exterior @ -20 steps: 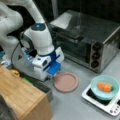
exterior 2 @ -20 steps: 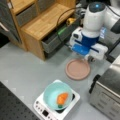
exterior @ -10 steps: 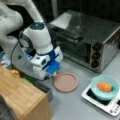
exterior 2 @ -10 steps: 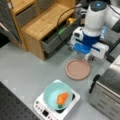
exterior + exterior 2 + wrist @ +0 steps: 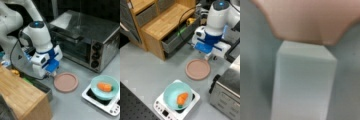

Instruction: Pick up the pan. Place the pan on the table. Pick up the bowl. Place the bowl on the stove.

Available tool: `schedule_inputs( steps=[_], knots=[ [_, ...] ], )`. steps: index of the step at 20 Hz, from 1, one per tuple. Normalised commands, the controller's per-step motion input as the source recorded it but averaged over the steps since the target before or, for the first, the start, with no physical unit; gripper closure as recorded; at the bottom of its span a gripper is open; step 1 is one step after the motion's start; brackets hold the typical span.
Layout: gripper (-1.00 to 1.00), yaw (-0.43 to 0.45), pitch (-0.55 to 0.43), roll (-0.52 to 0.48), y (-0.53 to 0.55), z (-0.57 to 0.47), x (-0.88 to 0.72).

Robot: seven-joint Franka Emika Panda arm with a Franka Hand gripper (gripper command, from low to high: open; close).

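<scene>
The pinkish-brown pan (image 5: 65,82) (image 5: 198,69) lies flat on the grey table (image 5: 75,105) (image 5: 142,67). My gripper (image 5: 53,73) (image 5: 210,58) is down low at the pan's rim, where its handle is. The wrist view is filled by the white stub handle (image 5: 305,82) running up to the pan (image 5: 305,20); no fingers show there. The teal bowl (image 5: 100,93) (image 5: 172,95), with an orange carrot piece (image 5: 104,86) (image 5: 182,98) inside, sits on the white stove (image 5: 110,106) (image 5: 163,110), well apart from the gripper.
A large steel toaster oven (image 5: 87,37) (image 5: 227,92) stands right behind the pan and stove. A wooden shelf unit (image 5: 20,97) (image 5: 162,22) with an open dark drawer (image 5: 176,40) is close on the arm's other side. Cables hang around the wrist.
</scene>
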Motion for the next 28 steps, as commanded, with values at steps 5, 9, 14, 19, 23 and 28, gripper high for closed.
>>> schedule_inputs(
  steps=[5,9,14,19,23,28],
  knots=[
    [-1.00,0.053,-0.109,-0.143,0.04,-0.22,-0.13],
    [-1.00,0.056,-0.138,-0.138,0.05,-0.23,-0.09],
    [-1.00,0.056,-0.138,-0.128,0.02,-0.17,-0.04],
    [-1.00,0.063,-0.117,-0.112,0.02,-0.11,-0.04],
    [-1.00,0.067,-0.103,-0.099,0.06,-0.11,-0.05],
    [1.00,0.069,-0.082,-0.088,0.07,-0.10,-0.04]
  ],
)
